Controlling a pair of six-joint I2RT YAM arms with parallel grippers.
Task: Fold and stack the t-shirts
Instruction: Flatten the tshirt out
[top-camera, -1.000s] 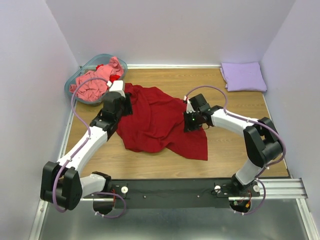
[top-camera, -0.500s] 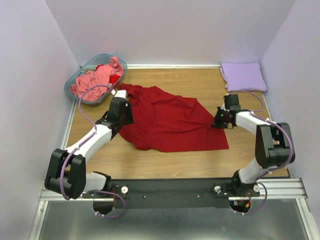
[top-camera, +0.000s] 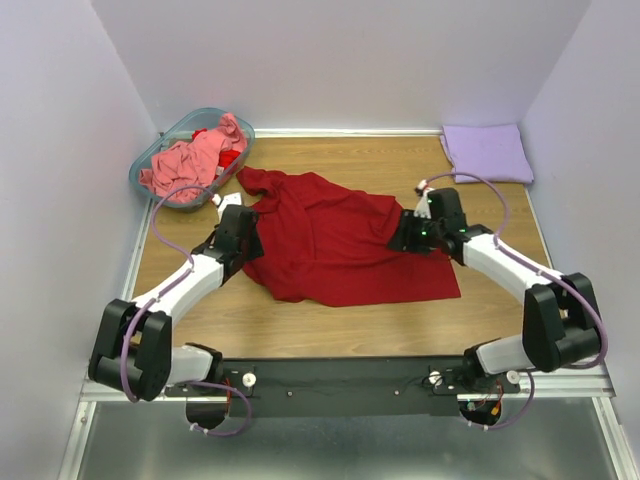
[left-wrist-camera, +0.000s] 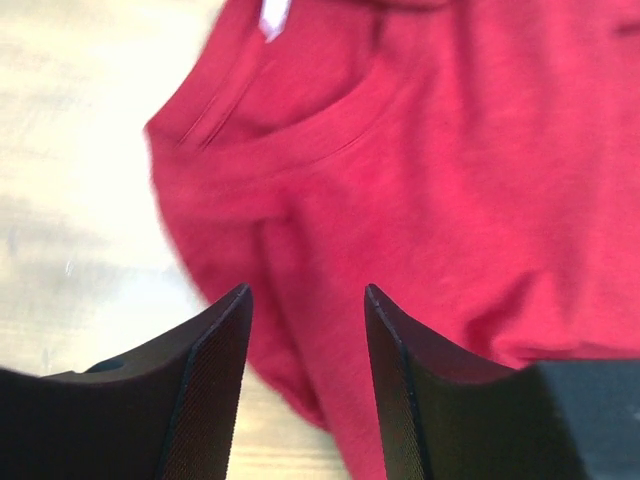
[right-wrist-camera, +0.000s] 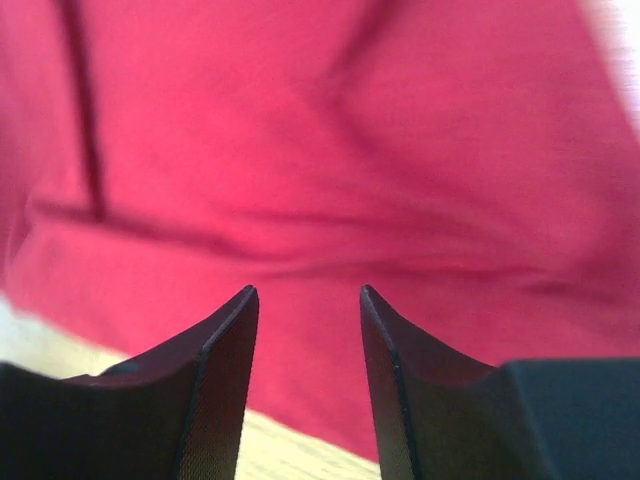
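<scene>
The dark red t-shirt (top-camera: 340, 245) lies spread out in the middle of the wooden table, its collar (left-wrist-camera: 270, 140) toward the left. My left gripper (top-camera: 254, 243) hovers open over the shirt's left edge; the left wrist view shows cloth and bare wood between its fingers (left-wrist-camera: 307, 295), gripping nothing. My right gripper (top-camera: 398, 240) stands open just above the shirt's right part (right-wrist-camera: 330, 150), its fingers (right-wrist-camera: 308, 292) empty. A lavender t-shirt (top-camera: 487, 152) lies folded at the back right corner. A salmon-pink t-shirt (top-camera: 188, 162) is bunched in the basket.
The translucent teal basket (top-camera: 137, 172) stands at the back left corner, with a bit of red cloth (top-camera: 230, 157) in it beside the pink one. Walls close in the table on three sides. Bare wood (top-camera: 340, 155) shows behind the red shirt.
My right gripper dragged the shirt's right side outward, flattening it, then opened and came back left over the cloth. The left gripper drew back slightly toward the shirt's left edge.
</scene>
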